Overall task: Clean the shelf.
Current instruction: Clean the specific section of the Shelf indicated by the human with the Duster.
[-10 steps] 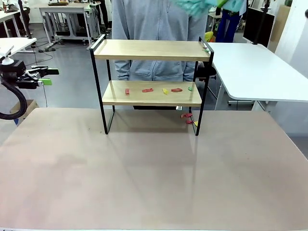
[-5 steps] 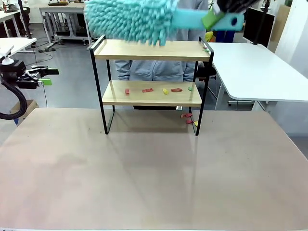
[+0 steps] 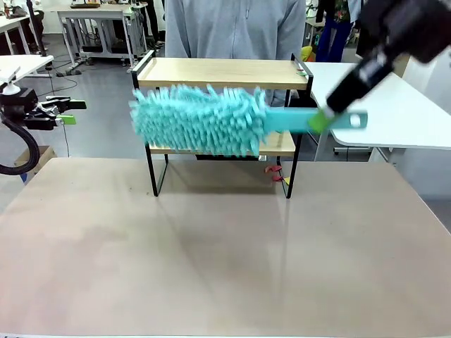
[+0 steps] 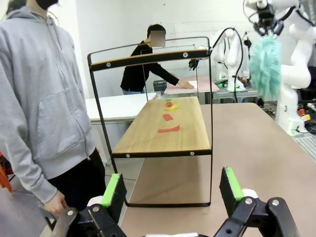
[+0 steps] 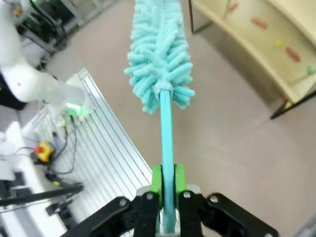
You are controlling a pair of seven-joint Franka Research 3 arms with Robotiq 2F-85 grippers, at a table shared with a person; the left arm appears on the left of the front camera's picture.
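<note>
The shelf [image 3: 222,72] stands at the far middle of the table, its lower board partly hidden behind a teal fluffy duster [image 3: 201,120]. My right gripper [image 3: 320,120] is shut on the duster's handle, to the right of the shelf. In the right wrist view the right gripper [image 5: 167,186] clamps the handle [image 5: 166,133], with the duster head [image 5: 159,54] pointing away beside the shelf [image 5: 247,39]. Red and yellow scraps [image 4: 169,129] lie on the lower board [image 4: 148,138]. My left gripper [image 3: 70,112] hangs open off the table's left side, with its green pads [image 4: 113,190] wide apart.
A person in a grey hoodie [image 3: 232,28] stands right behind the shelf. A few scraps [image 3: 273,172] lie on the table by the shelf's right rear leg. A white table [image 3: 373,98] stands at the right. The near tabletop [image 3: 211,260] is bare.
The duster has swung down from above the top board to in front of the lower board, and the right arm has come into the front view. The left arm has not moved.
</note>
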